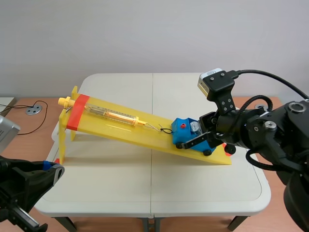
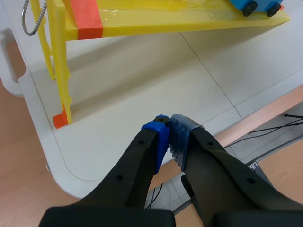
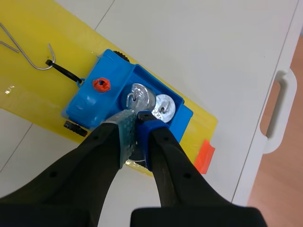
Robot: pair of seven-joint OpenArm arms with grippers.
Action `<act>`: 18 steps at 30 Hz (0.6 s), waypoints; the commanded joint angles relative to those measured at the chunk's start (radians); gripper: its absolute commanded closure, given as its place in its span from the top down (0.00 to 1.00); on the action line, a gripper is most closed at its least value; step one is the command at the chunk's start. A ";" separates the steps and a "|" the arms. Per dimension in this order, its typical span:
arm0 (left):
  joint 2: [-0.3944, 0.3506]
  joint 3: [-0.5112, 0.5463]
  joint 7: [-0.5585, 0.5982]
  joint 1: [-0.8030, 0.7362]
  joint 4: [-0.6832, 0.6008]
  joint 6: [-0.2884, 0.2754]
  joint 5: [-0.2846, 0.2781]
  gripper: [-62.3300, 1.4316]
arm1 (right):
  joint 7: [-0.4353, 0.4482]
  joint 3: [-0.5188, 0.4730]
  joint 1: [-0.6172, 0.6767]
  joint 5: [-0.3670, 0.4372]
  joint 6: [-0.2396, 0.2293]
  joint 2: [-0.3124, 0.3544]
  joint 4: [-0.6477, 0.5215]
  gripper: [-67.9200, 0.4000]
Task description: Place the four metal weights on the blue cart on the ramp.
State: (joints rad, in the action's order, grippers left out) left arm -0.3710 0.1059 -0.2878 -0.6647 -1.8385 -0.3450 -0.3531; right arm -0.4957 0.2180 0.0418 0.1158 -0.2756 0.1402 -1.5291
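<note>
A blue cart [image 1: 186, 133] sits at the low end of the yellow ramp [image 1: 120, 128]. In the right wrist view the cart [image 3: 94, 104] carries two silver weights [image 3: 140, 94] [image 3: 164, 106] side by side in its tray. My right gripper [image 3: 135, 118] is shut just above the tray, its tips close to the nearer weight's hook. A sliver of metal shows under the fingers; I cannot tell what it is. My left gripper [image 2: 169, 124] is shut on nothing, near the table's front left corner [image 1: 54, 170], well away from the ramp [image 2: 142, 21].
A spring scale [image 1: 113, 115] lies along the ramp, hooked by a wire to the cart's front. Orange tape wraps the ramp's high end [image 1: 77, 113]. The table edge and its handle [image 3: 279, 113] lie beyond the cart. A cable and puck [image 1: 34, 110] lie at far left.
</note>
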 commanded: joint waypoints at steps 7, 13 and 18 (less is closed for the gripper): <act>0.008 0.016 0.084 0.020 -0.071 -0.026 -0.070 0.08 | 0.173 0.007 -0.171 0.000 0.033 -0.033 0.012 0.02; 0.008 0.016 0.084 0.020 -0.071 -0.026 -0.070 0.08 | 0.188 0.008 -0.178 0.000 0.033 -0.035 0.018 0.02; 0.008 0.016 0.084 0.020 -0.071 -0.026 -0.070 0.08 | 0.186 0.008 -0.177 0.000 0.033 -0.035 0.019 0.02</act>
State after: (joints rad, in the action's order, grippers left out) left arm -0.3710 0.1059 -0.2878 -0.6647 -1.8385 -0.3450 -0.3531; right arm -0.4686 0.2249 -0.0193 0.1120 -0.2729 0.1051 -1.4406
